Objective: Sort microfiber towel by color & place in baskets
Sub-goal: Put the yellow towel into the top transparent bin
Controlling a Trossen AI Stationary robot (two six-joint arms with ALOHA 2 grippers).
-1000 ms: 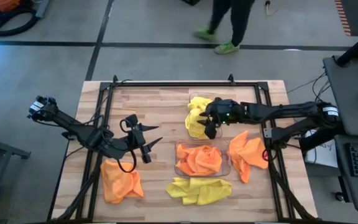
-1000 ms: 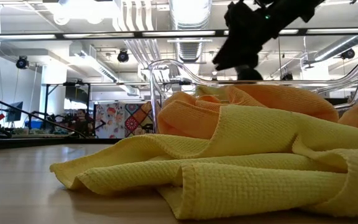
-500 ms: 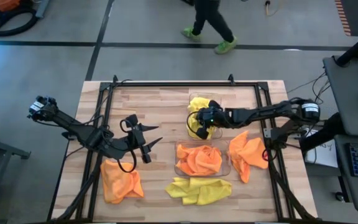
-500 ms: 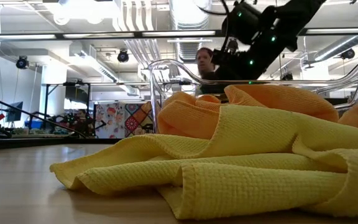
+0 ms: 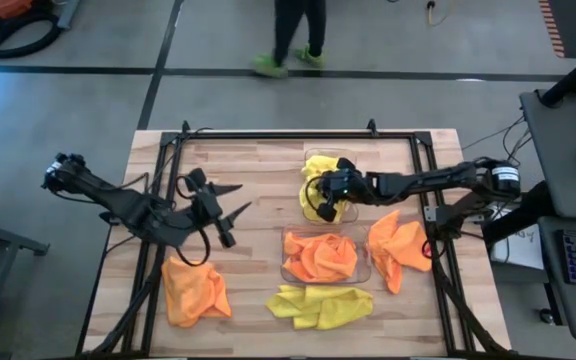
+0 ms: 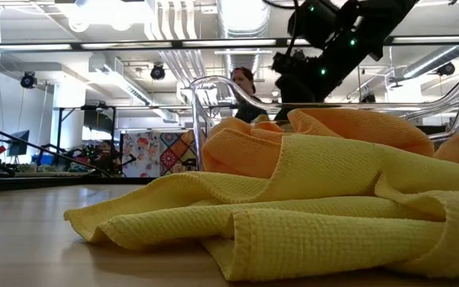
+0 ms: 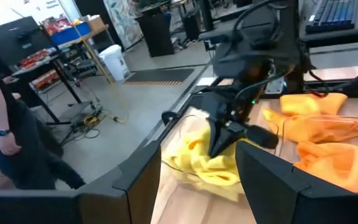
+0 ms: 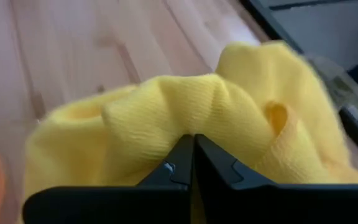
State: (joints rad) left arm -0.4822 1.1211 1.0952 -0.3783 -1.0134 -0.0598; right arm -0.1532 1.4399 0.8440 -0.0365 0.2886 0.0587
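Two clear baskets hold cloths: the far basket (image 5: 308,165) has yellow towels (image 5: 318,172), the near basket (image 5: 288,268) orange towels (image 5: 325,256). Pressed into the yellow pile, the right gripper (image 5: 320,207) has its fingers together, pinching yellow fabric. The left gripper (image 5: 230,208) hovers spread apart, well left of both baskets.

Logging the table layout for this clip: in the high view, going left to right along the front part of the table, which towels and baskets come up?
Loose orange towel → loose yellow towel → another loose orange towel. The basket of orange towels overlaps the yellow one, so I leave it out.
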